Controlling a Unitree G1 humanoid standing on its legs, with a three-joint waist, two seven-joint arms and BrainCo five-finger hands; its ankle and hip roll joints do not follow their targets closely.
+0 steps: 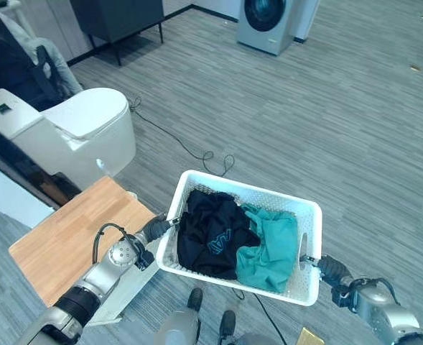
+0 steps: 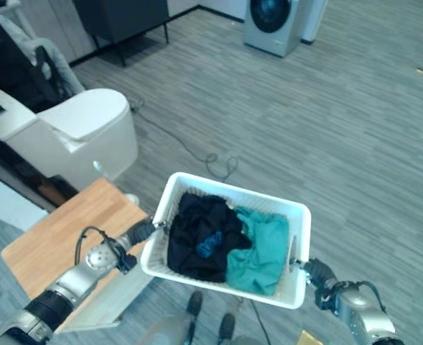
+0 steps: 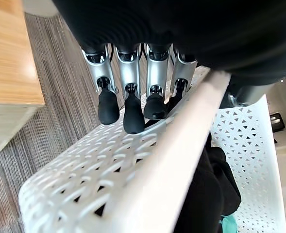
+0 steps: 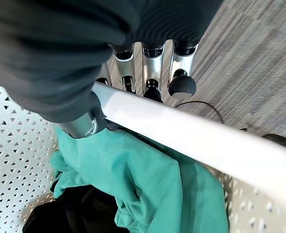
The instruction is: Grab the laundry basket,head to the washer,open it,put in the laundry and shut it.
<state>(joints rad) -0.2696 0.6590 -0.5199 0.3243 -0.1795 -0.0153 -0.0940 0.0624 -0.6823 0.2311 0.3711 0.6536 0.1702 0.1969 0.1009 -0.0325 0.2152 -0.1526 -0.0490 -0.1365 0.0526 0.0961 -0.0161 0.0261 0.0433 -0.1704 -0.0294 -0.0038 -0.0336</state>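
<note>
Here, far left: wooden desk (image 1: 67, 241) low at the robot's left side, white toilet (image 1: 75, 133) beyond it, a black cable (image 1: 197, 153) trailing over the grey plank floor (image 1: 355, 129)

Left robot hand (image 1: 156, 228) at the left short side of the laundry basket (image 1: 297, 208); in the left wrist view its fingers (image 3: 133, 104) curl over the perforated outer wall just under the rim, thumb on the inner side — grasping the basket's rim

Basket: white, perforated, held off the floor between both robot hands, just right of the desk edge. Inside, a black garment (image 1: 211, 233) fills the left half; a teal garment (image 1: 272, 248) lies against it on the right, the two touching

Right robot hand (image 1: 333, 270) at the right short side of the basket; the right wrist view shows fingers (image 4: 152, 77) hooked under the outside of the rim and the thumb pressed on the inner side above the teal cloth — clenched on the rim

Far off, top centre-right: washer (image 1: 268, 21), silver-grey with a dark round door, standing against the wall, well apart from the basket. A dark cabinet (image 1: 121, 18) stands to its left
</note>
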